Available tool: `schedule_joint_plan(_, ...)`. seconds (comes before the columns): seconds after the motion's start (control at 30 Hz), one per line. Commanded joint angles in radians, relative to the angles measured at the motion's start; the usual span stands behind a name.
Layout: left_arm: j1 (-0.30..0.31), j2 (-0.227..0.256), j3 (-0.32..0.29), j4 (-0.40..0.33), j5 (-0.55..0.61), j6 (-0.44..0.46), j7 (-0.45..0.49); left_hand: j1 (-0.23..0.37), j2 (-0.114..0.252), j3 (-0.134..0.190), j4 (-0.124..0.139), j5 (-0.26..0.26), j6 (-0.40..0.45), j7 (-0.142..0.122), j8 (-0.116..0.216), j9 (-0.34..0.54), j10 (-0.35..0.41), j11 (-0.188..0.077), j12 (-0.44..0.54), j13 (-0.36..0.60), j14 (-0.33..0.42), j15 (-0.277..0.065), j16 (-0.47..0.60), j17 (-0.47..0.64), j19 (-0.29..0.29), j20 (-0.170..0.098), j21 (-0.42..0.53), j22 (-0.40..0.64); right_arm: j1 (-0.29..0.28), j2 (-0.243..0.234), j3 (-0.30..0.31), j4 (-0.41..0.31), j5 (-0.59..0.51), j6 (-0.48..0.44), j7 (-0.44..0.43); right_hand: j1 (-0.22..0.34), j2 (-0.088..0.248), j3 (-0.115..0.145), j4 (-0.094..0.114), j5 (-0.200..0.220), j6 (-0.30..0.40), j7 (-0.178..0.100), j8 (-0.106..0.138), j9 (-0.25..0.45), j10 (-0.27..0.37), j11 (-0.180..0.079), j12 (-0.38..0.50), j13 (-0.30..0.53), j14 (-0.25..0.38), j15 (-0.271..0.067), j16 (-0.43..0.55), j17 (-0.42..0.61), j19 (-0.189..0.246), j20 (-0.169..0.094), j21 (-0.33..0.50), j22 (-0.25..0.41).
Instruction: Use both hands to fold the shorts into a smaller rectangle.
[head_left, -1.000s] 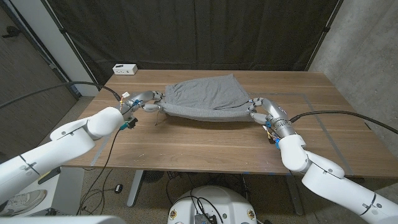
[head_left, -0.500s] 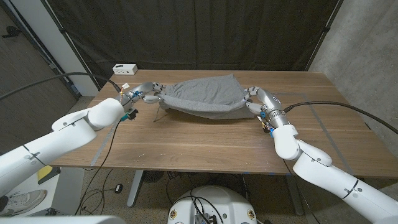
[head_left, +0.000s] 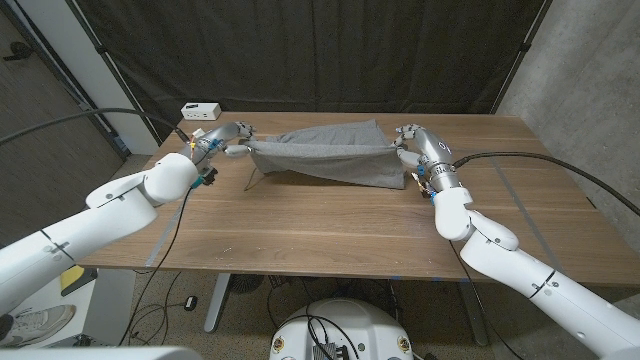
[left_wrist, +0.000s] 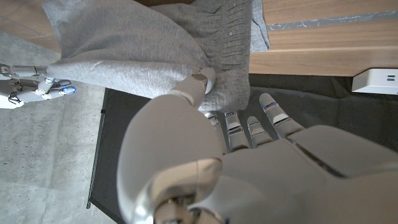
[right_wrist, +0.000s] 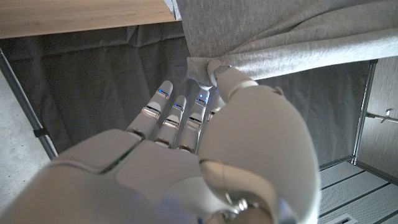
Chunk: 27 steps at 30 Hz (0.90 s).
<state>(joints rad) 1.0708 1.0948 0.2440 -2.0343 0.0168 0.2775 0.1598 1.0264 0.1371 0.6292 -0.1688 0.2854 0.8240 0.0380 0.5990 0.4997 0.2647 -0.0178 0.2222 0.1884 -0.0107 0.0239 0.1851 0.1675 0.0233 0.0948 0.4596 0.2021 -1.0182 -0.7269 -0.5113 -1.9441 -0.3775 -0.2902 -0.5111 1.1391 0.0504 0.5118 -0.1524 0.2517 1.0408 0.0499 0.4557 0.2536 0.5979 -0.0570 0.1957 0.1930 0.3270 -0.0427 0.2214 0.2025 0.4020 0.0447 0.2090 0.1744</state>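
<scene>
Both hands up, shorts (head_left: 325, 155) stretched between them over the far half of the tabletop (head_left: 330, 225). My left hand (head_left: 228, 139) pinches one corner of the near edge, thumb pressed on the grey cloth in the left wrist view; my right hand (head_left: 410, 143) pinches the other corner the same way, cloth bunched at the thumb in the right wrist view. Held edge is lifted off the wood and sags a little in the middle; the far part of the shorts lies toward the far edge. A drawstring hangs from the left end.

Step in hand, as I judge it: carrying the lifted edge over to meet the far edge.

Risks:
- Both grips are thumb pinches on small bunches of fabric; too much pull between the hands could slip a corner out
- Uneven travel of the two hands would lay the fold skewed
- Slack in the middle may land first and crease
- A white box (head_left: 201, 110) sits at the far left corner, well apart from the cloth
</scene>
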Motion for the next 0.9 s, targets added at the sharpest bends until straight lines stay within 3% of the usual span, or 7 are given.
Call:
schedule_joint_plan(0.03, -0.034, -0.036, 0.005, 0.048, -0.017, -0.009, 0.023, -0.006, 0.009, 0.001, -0.001, 0.005, 0.096, 0.098, -0.005, -0.003, 0.009, 0.004, 0.004, 0.005, 0.013, 0.008, 0.005, 0.0, 0.009, 0.003, 0.007, 0.006, 0.105, 0.043, -0.031, 0.11, -0.022, 0.042, -0.007, -0.01, -0.001, 0.008, 0.0, 0.006, -0.003, -0.002, 0.001, 0.005, -0.004, -0.002, -0.001, 0.005, 0.007, -0.1, -0.003, 0.005, -0.001, -0.004, -0.001, 0.006)
schedule_joint_plan(0.37, -0.11, -0.057, 0.033, 0.09, -0.075, 0.001, -0.045, -0.007, 0.011, -0.003, 0.0, 0.007, 0.089, 0.097, -0.013, -0.012, 0.008, 0.01, 0.002, 0.006, 0.012, 0.013, 0.0, 0.0, 0.008, 0.006, 0.01, 0.006, 0.194, 0.071, -0.057, 0.208, -0.028, 0.089, -0.001, -0.016, -0.001, 0.013, 0.0, 0.007, -0.009, -0.004, 0.002, 0.006, -0.007, -0.003, -0.003, 0.005, 0.012, -0.103, -0.002, 0.005, 0.001, -0.004, 0.0, 0.005)
schedule_joint_plan(0.9, -0.349, -0.103, 0.178, 0.194, -0.108, 0.056, -0.236, -0.01, 0.019, -0.009, 0.002, 0.011, 0.081, 0.102, -0.019, -0.014, -0.004, 0.022, -0.006, 0.007, 0.0, 0.02, -0.006, 0.0, -0.002, 0.004, 0.011, 0.008, 0.319, 0.098, -0.109, 0.355, -0.022, 0.146, 0.055, -0.026, -0.003, 0.02, -0.002, 0.006, -0.019, -0.013, 0.001, 0.002, -0.014, -0.006, -0.005, 0.005, 0.016, -0.105, -0.003, 0.005, 0.003, -0.004, 0.0, 0.005)
